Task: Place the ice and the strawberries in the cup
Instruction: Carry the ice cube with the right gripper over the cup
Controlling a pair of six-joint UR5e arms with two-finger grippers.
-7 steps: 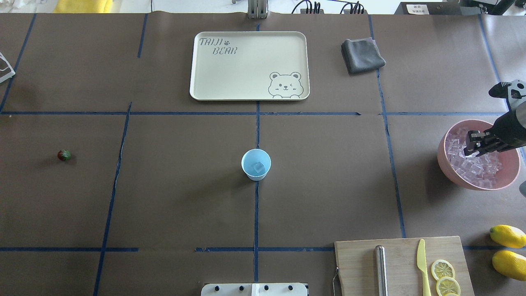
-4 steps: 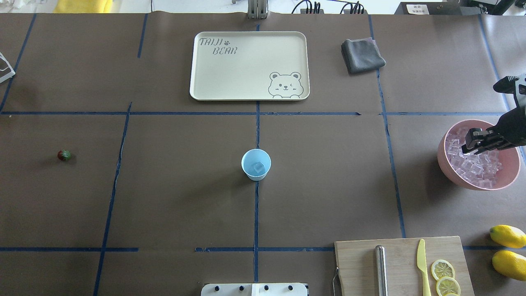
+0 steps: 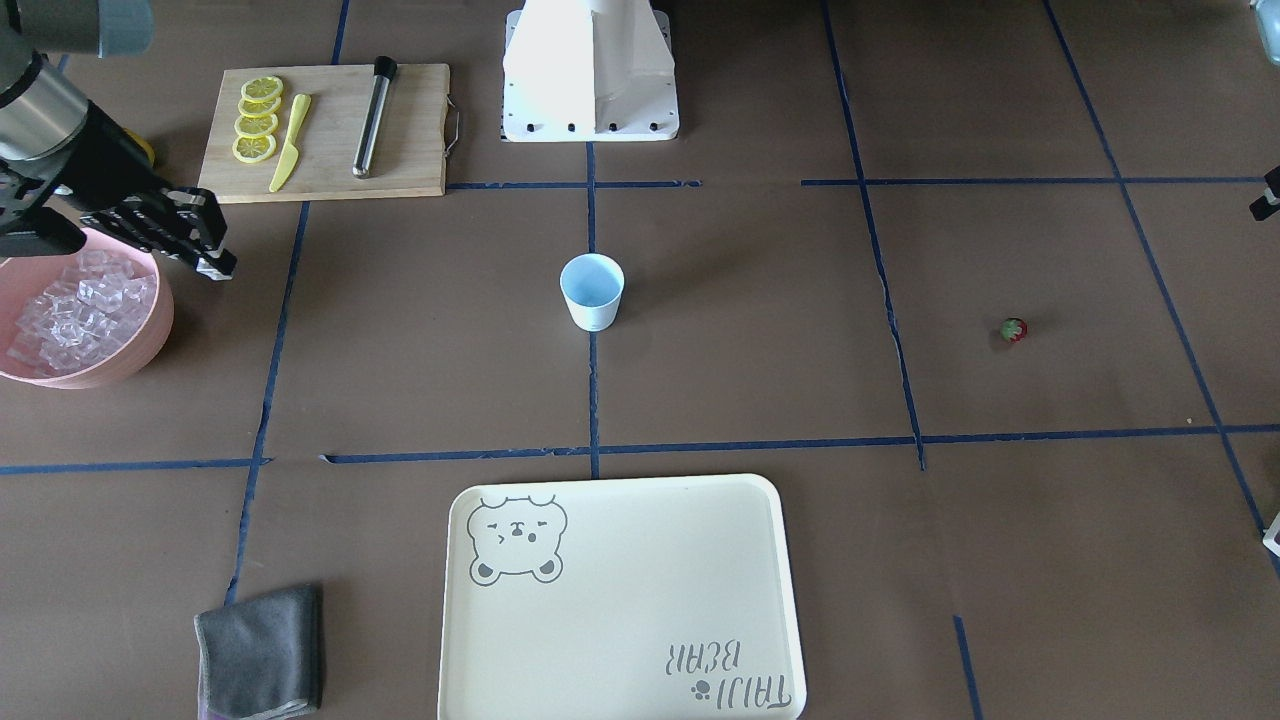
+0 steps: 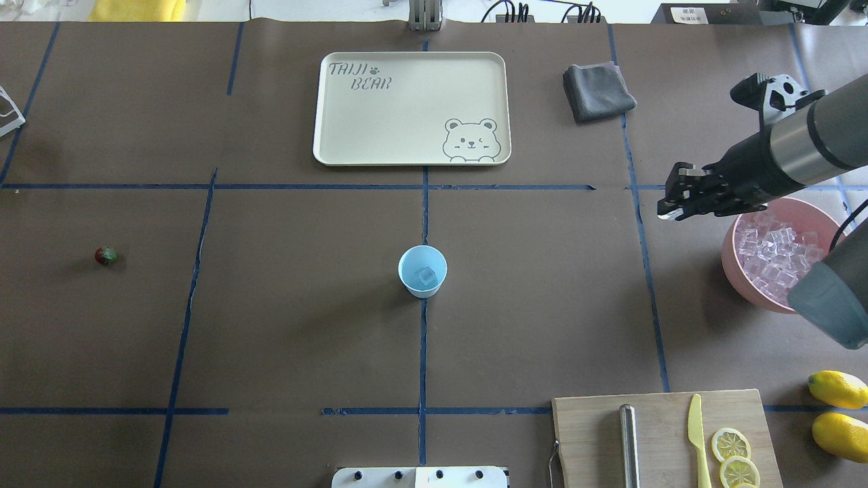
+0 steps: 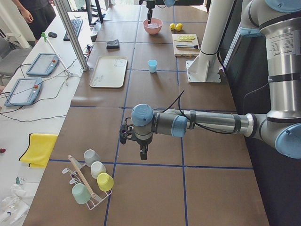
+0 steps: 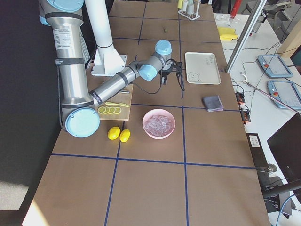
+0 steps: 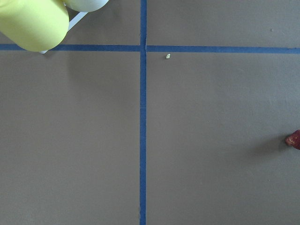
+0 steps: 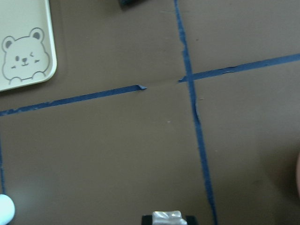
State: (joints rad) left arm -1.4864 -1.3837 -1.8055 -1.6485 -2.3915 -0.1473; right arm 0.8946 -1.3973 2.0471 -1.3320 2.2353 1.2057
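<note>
The light blue cup (image 4: pixel 422 271) (image 3: pixel 592 290) stands at the table's middle with one piece of ice (image 4: pixel 426 275) inside. More ice (image 4: pixel 773 254) (image 3: pixel 75 310) fills the pink bowl (image 4: pixel 729 254) at the right. My right gripper (image 4: pixel 668 203) (image 3: pixel 215 262) hovers just left of the bowl's rim. In the right wrist view it is shut on a clear ice cube (image 8: pixel 166 216). The strawberry (image 4: pixel 106 255) (image 3: pixel 1014 329) (image 7: pixel 294 139) lies alone far left. My left gripper (image 5: pixel 143 154) hangs over the table beyond the strawberry; I cannot tell whether it is open or shut.
A cream tray (image 4: pixel 407 108) and a grey cloth (image 4: pixel 598 90) lie at the far side. A cutting board (image 4: pixel 590 434) with a knife, a metal rod and lemon slices sits near right, with two lemons (image 4: pixel 837 390) beside it. A cup rack (image 5: pixel 89 183) stands at the left end.
My right gripper has lifted out of the pink bowl and moved left past its rim. The cup and the strawberry have not moved.
</note>
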